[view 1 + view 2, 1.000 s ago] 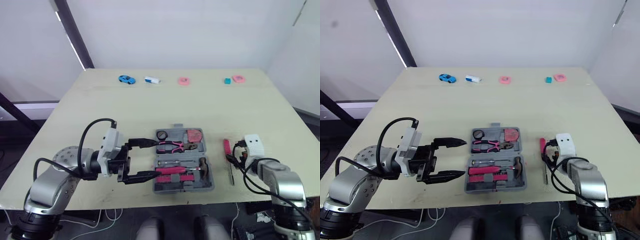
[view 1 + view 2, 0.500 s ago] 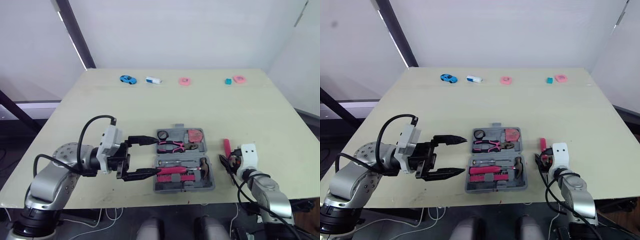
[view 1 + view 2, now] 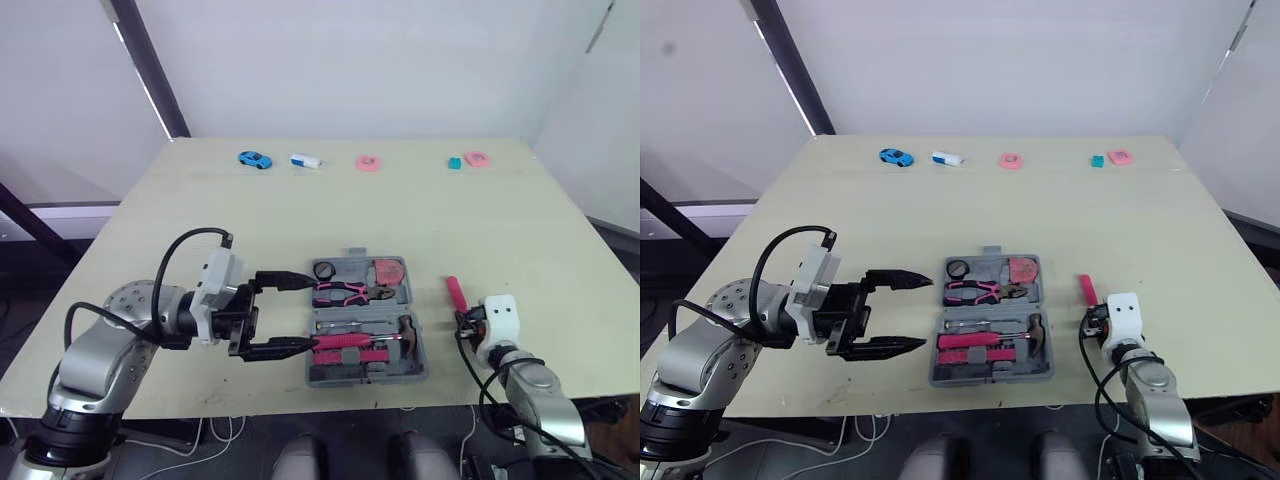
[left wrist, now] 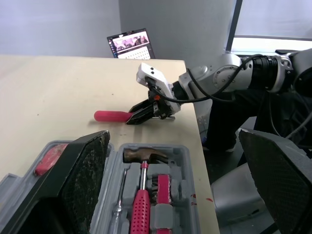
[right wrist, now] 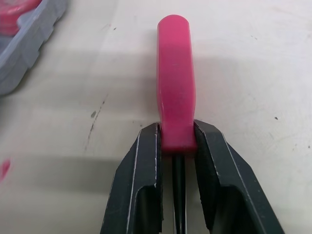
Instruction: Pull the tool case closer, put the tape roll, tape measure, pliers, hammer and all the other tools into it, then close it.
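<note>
Stow screwdriver [image 5: 175, 78] | right gripper [image 5: 176, 136] clamps its handle, right of tool case [image 3: 990, 378] | left gripper [image 3: 925, 312] spread, left of case | clear rim, align shaft to slot

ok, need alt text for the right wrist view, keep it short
The right pincer is shut on the pink-handled screwdriver at the base of its grip, with the dark shaft running back between the two black fingers. Beneath is the beige table, and a corner of the grey tool case shows nearby.
</note>
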Tool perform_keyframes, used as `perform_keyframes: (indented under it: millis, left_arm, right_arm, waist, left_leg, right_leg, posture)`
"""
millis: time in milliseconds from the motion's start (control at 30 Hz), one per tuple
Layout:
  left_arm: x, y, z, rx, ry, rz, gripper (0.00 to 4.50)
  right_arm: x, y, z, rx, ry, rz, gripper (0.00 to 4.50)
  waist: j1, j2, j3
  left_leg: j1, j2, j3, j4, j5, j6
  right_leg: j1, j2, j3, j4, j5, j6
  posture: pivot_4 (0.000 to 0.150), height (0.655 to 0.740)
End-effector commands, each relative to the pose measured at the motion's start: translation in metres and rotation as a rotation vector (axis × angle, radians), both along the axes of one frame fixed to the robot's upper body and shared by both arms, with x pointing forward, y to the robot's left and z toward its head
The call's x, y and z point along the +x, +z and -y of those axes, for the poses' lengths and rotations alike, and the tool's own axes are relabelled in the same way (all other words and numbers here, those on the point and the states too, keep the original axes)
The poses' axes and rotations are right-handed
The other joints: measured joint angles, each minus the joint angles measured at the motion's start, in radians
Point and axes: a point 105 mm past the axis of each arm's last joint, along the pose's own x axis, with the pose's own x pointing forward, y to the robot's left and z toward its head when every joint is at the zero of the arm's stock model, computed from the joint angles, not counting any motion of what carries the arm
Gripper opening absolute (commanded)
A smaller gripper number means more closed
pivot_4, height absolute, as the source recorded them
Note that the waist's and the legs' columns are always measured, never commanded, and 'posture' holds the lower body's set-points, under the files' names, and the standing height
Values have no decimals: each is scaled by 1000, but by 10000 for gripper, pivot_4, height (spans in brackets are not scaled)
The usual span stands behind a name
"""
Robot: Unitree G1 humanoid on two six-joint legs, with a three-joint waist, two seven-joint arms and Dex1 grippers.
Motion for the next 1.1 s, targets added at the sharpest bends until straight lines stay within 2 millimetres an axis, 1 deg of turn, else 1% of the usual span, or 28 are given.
perform_keyframes:
  millis: [33,100,133,267,300,367,433,567,633,733,800,900,1000,1100]
  left_arm:
    - [-2,6,-5,1,1,33,45000]
    - [-2,5,-6,1,7,34,45000]
    - [-2,5,-8,1,15,36,45000]
    - [-4,4,-14,0,37,34,45000]
    - [-5,3,-15,1,38,32,45000]
    - [-7,1,-19,13,40,29,45000]
    - [-7,0,-23,31,42,29,45000]
    - [-4,-6,-33,82,50,40,45000]
    - [-2,-12,-40,134,52,48,45000]
    - [-2,-13,-44,134,54,38,45000]
    - [-5,-15,-46,143,47,24,45000]
    - [-9,-18,-50,167,38,16,45000]
    - [-11,-19,-52,182,34,14,45000]
    - [-15,-25,-53,227,14,12,45000]
  right_arm:
    - [0,21,1,-35,79,73,3671]
    - [-1,26,1,-54,120,87,3671]
    - [-2,33,-2,-72,179,105,3671]
    - [-21,60,-31,-105,570,101,3671]
    - [-25,63,-34,-111,627,93,3671]
    - [-39,67,-44,-136,780,36,3671]
    - [-49,69,-50,-167,891,-16,3671]
    - [-55,81,-65,-250,1077,-72,3671]
    - [-49,88,-69,-330,1130,-82,3671]
    - [-40,94,-79,-420,1184,-101,3671]
    - [-37,97,-89,-468,1234,-103,3671]
    - [-35,100,-107,-480,1277,-96,3671]
    - [-38,98,-120,-496,1319,-106,3671]
    - [-45,88,-133,-525,1362,-137,3671]
  waist:
    - [1,0,0]
    - [1,0,0]
    - [1,0,0]
    - [-2,1,1]
    - [-1,1,1]
    - [1,1,1]
    - [3,0,1]
    - [5,0,1]
    - [1,0,2]
    - [2,-1,2]
    - [3,-1,2]
    - [4,-1,2]
    - [6,-1,2]
    - [5,-1,2]
  left_leg:
    - [0,0,0,0,0,0]
    - [0,0,0,0,0,0]
    - [0,0,0,0,0,0]
    - [0,0,-1,0,0,0]
    - [1,0,0,0,0,0]
    - [0,0,0,0,0,0]
    - [0,0,0,0,0,0]
    - [0,0,0,1,0,0]
    - [0,0,0,1,0,0]
    - [0,0,0,1,0,0]
    - [-1,1,0,1,0,0]
    - [-2,0,0,0,0,0]
    - [-2,0,0,0,0,0]
    - [-2,0,1,0,0,0]
  right_leg:
    - [0,0,0,0,0,0]
    - [0,0,0,0,0,0]
    - [0,0,0,0,0,0]
    - [0,0,1,0,0,0]
    - [0,0,1,0,0,0]
    - [0,0,0,0,0,0]
    - [0,0,-1,0,0,0]
    - [0,0,-1,0,0,0]
    - [0,-1,-1,0,0,1]
    - [-1,-1,-1,-1,0,0]
    - [-1,-1,-2,-1,0,-1]
    - [-1,-1,-2,-1,2,-4]
    - [-2,-1,-2,-1,2,-4]
    - [-2,-1,-3,-1,2,-4]
  posture:
    - [1500,7395]
    - [1500,7395]
    - [1500,7395]
    - [1500,7395]
    - [1500,7395]
    - [1500,7395]
    - [1500,7395]
    - [1500,7395]
    - [1500,7395]
    - [1500,7395]
    - [1500,7395]
    - [1500,7395]
    - [1500,7395]
    - [1500,7395]
